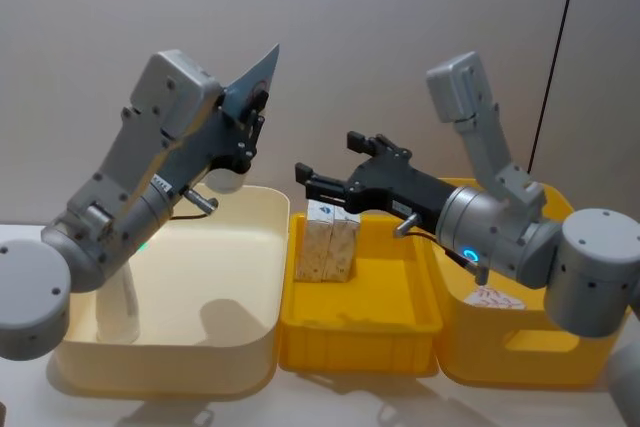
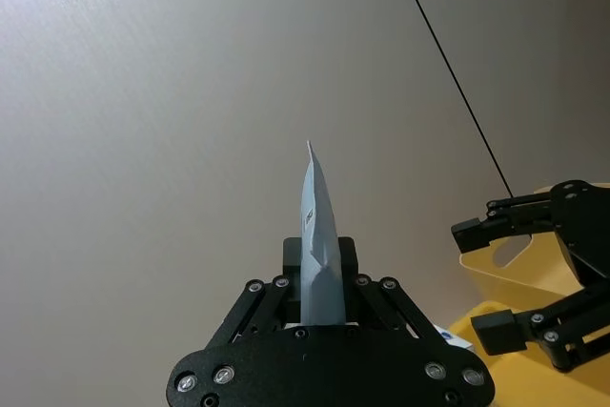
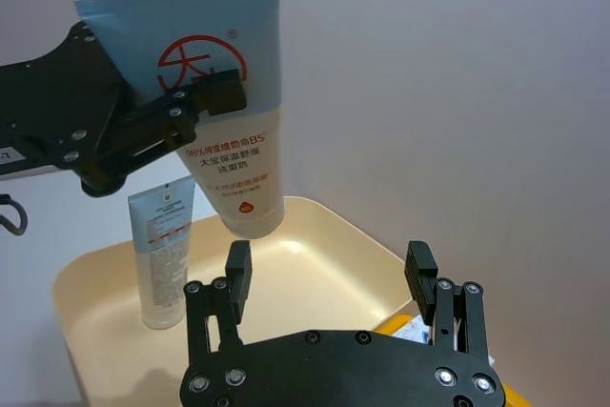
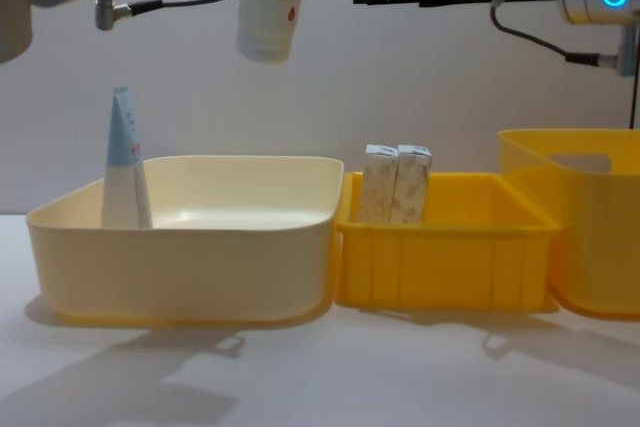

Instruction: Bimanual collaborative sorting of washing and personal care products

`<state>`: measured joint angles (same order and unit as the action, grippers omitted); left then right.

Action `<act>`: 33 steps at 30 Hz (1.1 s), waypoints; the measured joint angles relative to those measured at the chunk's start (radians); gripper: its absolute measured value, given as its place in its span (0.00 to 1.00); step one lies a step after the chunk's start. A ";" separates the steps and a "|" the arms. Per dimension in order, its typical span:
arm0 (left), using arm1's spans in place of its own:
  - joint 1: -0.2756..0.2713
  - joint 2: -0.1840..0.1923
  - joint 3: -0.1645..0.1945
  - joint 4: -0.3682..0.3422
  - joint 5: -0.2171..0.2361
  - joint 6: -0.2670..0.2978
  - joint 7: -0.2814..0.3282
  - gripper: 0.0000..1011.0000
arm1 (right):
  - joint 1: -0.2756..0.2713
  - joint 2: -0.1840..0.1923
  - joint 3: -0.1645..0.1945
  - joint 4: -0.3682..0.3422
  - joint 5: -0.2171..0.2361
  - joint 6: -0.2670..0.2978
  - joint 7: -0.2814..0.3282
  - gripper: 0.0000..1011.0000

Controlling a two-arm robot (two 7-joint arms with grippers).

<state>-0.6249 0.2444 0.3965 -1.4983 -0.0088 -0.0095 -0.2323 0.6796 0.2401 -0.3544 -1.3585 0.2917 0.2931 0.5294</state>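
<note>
Chest view shows bare white desk (image 4: 320,377) nearest, then cream bin (image 4: 190,247), yellow tray (image 4: 440,257) and yellow bin (image 4: 590,237) side by side. A standing tube (image 4: 124,162) sits by the cream bin's left wall, and two cartons (image 4: 397,182) stand in the tray's far left corner. Above the cream bin, the left gripper (image 1: 248,117) has its fingers clamped on a held tube (image 4: 272,2). The right gripper (image 1: 330,159) hovers over the tray with fingers apart, open air between the two grippers. A grey wall (image 4: 450,77) stands behind.

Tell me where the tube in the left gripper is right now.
Head view, left side: the held tube hangs cap-down in the left gripper, in the air above the cream bin, where a second tube stands upright.
</note>
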 joint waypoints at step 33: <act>0.012 -0.015 -0.027 -0.014 0.023 -0.004 -0.018 0.20 | 0.028 0.048 -0.100 0.067 -0.122 -0.114 -0.046 0.99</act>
<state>-0.6133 0.2295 0.3691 -1.5119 0.0141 -0.0132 -0.2506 0.7076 0.2886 -0.4548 -1.2911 0.1697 0.1787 0.4829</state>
